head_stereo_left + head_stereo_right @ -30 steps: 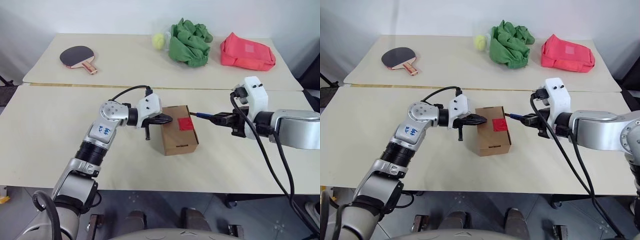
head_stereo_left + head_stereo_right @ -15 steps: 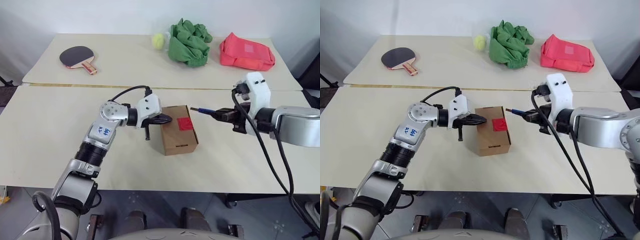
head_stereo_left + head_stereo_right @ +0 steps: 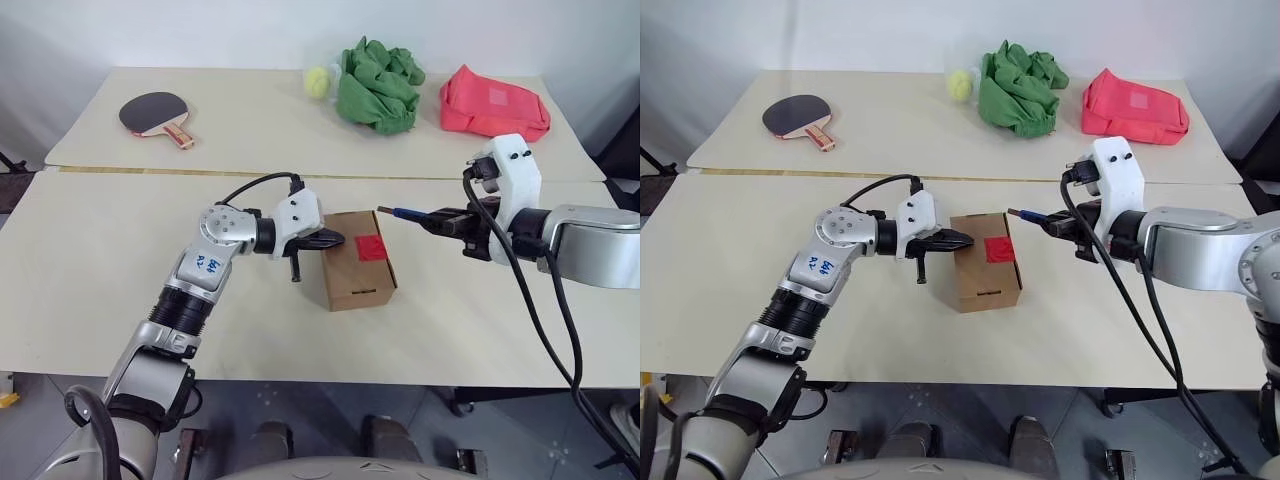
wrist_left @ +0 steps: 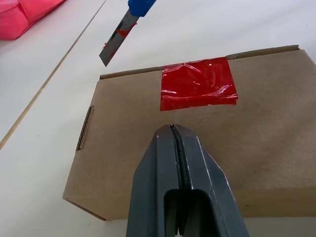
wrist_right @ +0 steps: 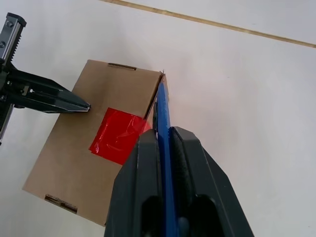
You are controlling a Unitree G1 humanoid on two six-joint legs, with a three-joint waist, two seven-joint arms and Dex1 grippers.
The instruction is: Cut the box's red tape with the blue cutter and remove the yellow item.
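Since a second ago your blue cutter [image 3: 410, 213] has lifted slightly, its blade still right by the box's right edge. The right tool [image 3: 450, 220] is clamped on it; the left tool [image 3: 335, 240], fully closed, presses the box top beside the red tape [image 3: 371, 247]. Mid-tabletop [image 3: 90, 260], nothing obstructs.

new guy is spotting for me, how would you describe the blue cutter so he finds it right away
Start at the brown cardboard box in the middle of the near table. Beside it the right gripper is shut on the blue cutter, a thin blue stick pointing at the box. Its bare blade tip sets it apart.
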